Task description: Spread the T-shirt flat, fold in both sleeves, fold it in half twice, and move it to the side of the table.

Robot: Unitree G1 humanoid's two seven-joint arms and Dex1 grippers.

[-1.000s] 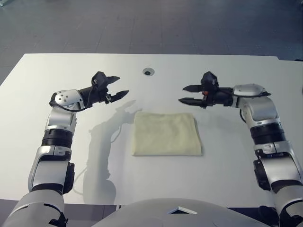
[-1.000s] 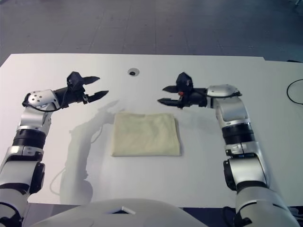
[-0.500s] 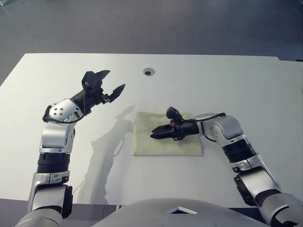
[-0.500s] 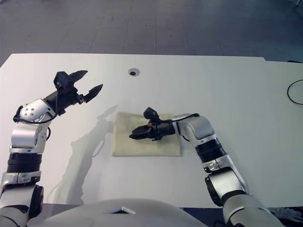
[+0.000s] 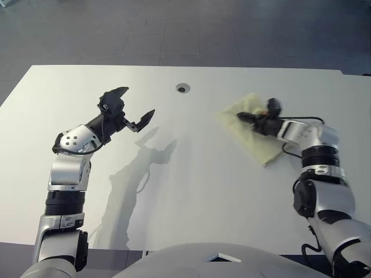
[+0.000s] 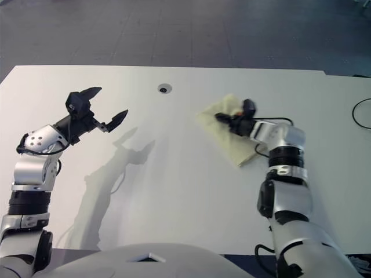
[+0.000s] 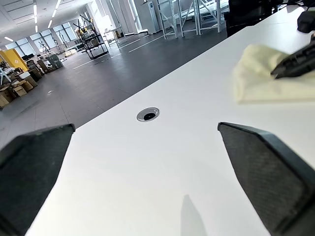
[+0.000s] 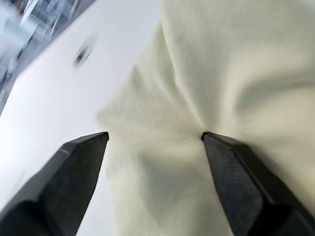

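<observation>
In the head views, the folded T-shirt (image 5: 258,145) is seen at about 2 o'clock on the table (image 5: 191,191), with the right gripper (image 5: 241,116) laid on it. The left gripper (image 5: 136,105) is held above the table at 10 o'clock. In the left wrist view, its fingers (image 7: 266,167) are shown spread wide. In the right wrist view, the fingertips (image 8: 83,152) are seen parted and pressed onto the cloth.

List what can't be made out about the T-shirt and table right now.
- Middle of the T-shirt: covered by the right hand in the eye views.
- T-shirt outline: cut off by the frame edges in the right wrist view.
- Right edge of the table: beyond the frame in both eye views.
</observation>
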